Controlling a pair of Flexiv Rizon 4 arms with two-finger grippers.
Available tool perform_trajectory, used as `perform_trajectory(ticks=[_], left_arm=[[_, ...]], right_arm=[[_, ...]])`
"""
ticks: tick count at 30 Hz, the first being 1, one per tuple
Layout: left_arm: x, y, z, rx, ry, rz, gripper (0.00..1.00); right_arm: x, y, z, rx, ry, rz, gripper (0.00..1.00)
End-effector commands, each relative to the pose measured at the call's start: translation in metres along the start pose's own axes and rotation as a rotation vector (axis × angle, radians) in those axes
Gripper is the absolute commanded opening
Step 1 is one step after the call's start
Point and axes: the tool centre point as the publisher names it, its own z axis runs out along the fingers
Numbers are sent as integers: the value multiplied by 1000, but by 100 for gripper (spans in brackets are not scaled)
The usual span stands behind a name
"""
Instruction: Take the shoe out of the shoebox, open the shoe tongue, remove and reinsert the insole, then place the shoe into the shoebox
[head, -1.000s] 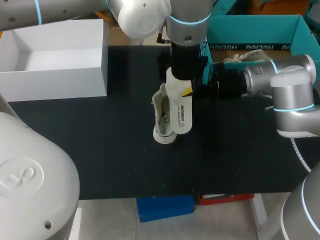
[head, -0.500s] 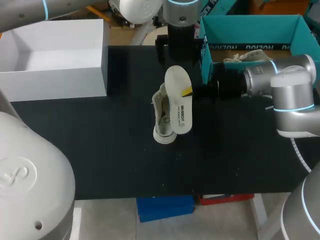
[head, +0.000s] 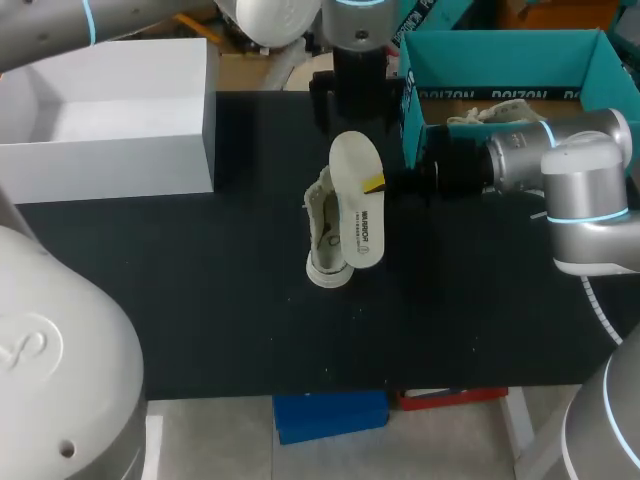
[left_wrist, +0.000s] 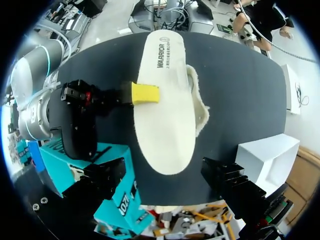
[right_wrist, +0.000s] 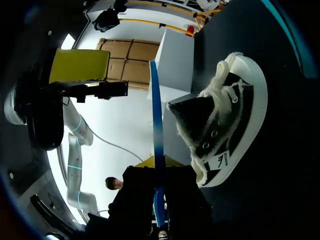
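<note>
Cream flat insole (head: 358, 215) held beside the white-soled black sneaker (head: 322, 238)
Your right gripper (head: 375, 184) is pinching it from three o'clock; your left gripper (head: 360, 98) is hovering at twelve, fingers wide.

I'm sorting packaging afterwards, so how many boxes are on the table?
2. A white box stands open at the table's far left; a teal shoebox stands open at the far right. A small one behind the left arm could be hidden.
</note>
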Motion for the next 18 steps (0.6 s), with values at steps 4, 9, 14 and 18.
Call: perform_trajectory(ticks=[4,9,14,18], left_arm=[[7,-35,-15,-33,14,3,100],[9,-61,-19,-40,21,2,100],[11,-87,-18,-34,25,-2,100],[14,-102,-16,-23,21,-7,100]], right_arm=[[1,0,0,1,-3,1,0],[1,0,0,1,-3,1,0],[1,0,0,1,-3,1,0],[1,0,0,1,-3,1,0]])
